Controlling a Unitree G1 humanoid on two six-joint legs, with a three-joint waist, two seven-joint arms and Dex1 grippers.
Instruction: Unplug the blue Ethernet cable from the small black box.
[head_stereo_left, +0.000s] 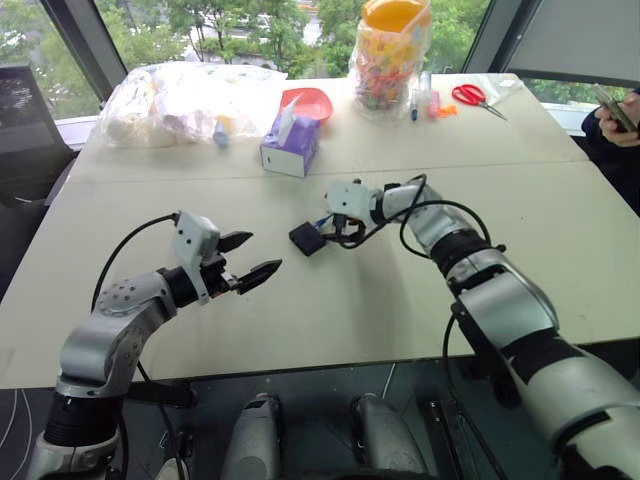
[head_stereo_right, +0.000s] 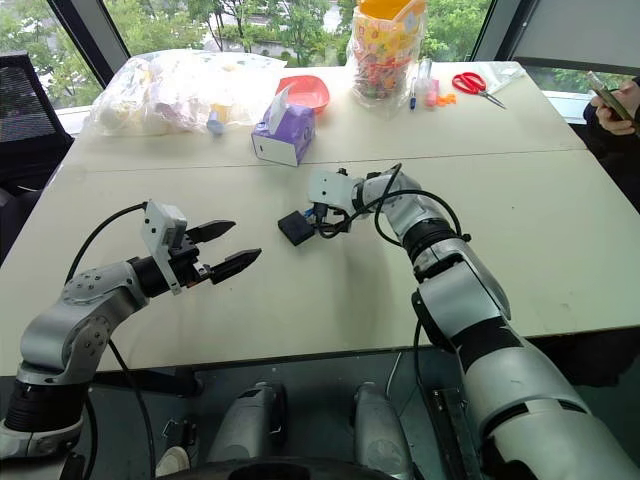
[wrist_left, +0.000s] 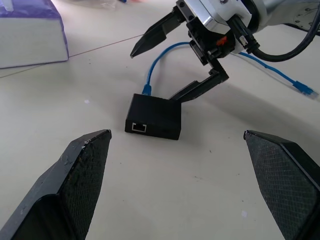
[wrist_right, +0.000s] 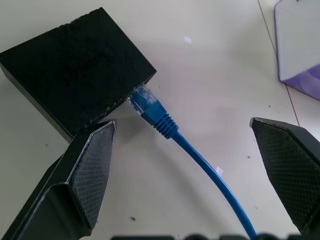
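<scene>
Approaching the plug, I keep the right gripper (wrist_right: 185, 150) spread wide: the blue Ethernet cable (wrist_right: 200, 157) lies between its jaws, plugged into the small black box (wrist_right: 75, 70) just ahead. Next I must pinch the boot. The left gripper (head_stereo_left: 250, 257) hangs open, apart.

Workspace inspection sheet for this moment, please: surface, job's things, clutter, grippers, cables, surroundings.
Surface: pale table, seam across it.
Job's things: blue Ethernet cable plugged into small black box; its other plug lies loose.
Clutter: purple tissue box, plastic bags, red bowl, candy bag, red scissors.
Grippers: left gripper open, apart from the box; right gripper open, straddling the plug.
Cables: black arm cables on both arms.
Surroundings: windows, trees; a person's hand holding a phone.
</scene>
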